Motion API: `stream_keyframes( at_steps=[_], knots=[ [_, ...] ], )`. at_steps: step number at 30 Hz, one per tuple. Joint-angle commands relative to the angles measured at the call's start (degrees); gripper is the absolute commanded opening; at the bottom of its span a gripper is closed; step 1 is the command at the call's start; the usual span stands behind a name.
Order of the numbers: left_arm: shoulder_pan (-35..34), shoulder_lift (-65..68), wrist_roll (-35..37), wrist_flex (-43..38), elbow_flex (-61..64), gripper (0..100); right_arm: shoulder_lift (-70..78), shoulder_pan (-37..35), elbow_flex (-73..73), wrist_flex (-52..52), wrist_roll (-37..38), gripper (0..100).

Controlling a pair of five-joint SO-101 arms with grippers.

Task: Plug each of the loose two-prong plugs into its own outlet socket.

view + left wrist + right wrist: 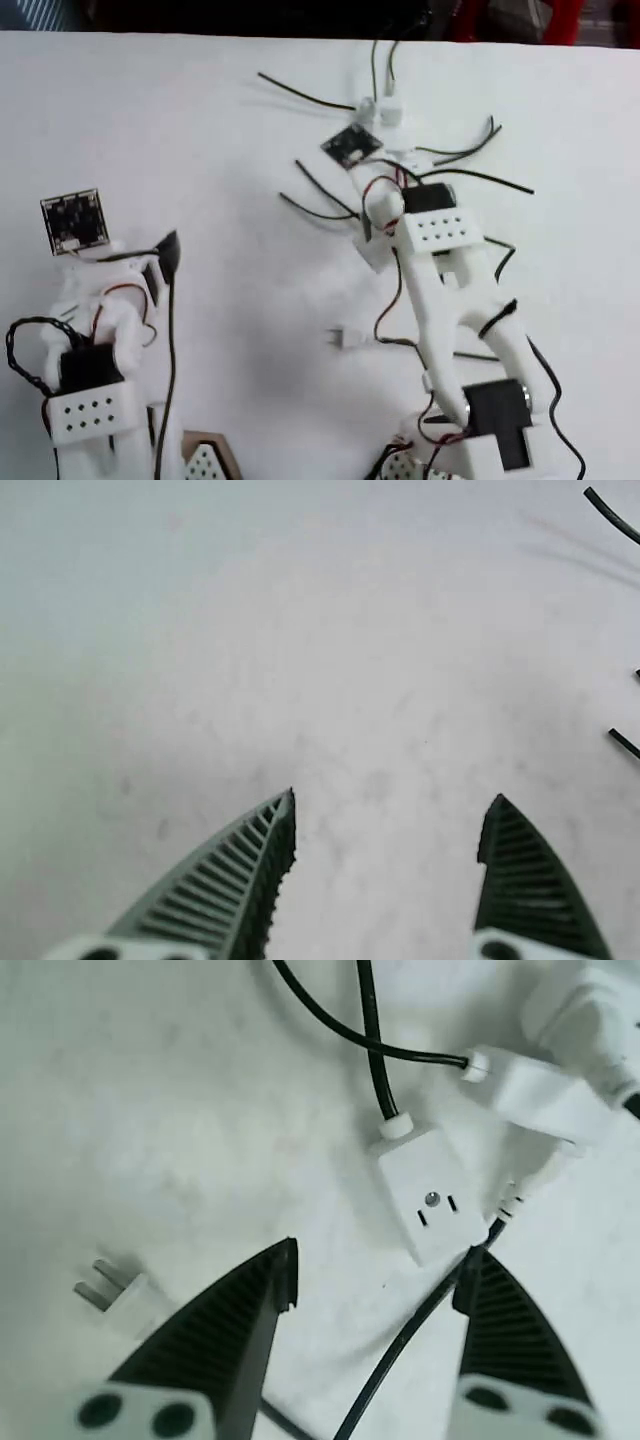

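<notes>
My right hand hangs open over a white outlet socket with empty slots; a loose plug lies beside one finger. A stray plug lies on the bench, at 6 o'clock from the socket cluster. My left hand is open over bare bench.

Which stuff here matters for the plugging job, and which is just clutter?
Job:
outlet socket
two-prong plug near it
second plug by the right arm
black cords

Lying about:
tan-edged perforated piece at the near edge
red object beyond the table
</notes>
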Motion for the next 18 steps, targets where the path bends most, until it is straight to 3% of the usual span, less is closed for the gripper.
stream_keyframes(
  at_steps=[1, 15, 18],
  knots=[
    [-0.48, -1.54, -0.09, -1.49, -0.18, 29, 2.77, 2.24, -0.53, -4.70, 4.75, 24.5],
    [-0.13, -1.54, -0.09, -1.49, -0.18, 29, 25.71, 5.49, -14.86, -4.62, 7.56, 24.2],
    [0.57, -1.54, -0.09, -1.49, -0.62, 29, 26.15, 4.97, -15.03, -3.65, 7.47, 15.9]
  ],
)
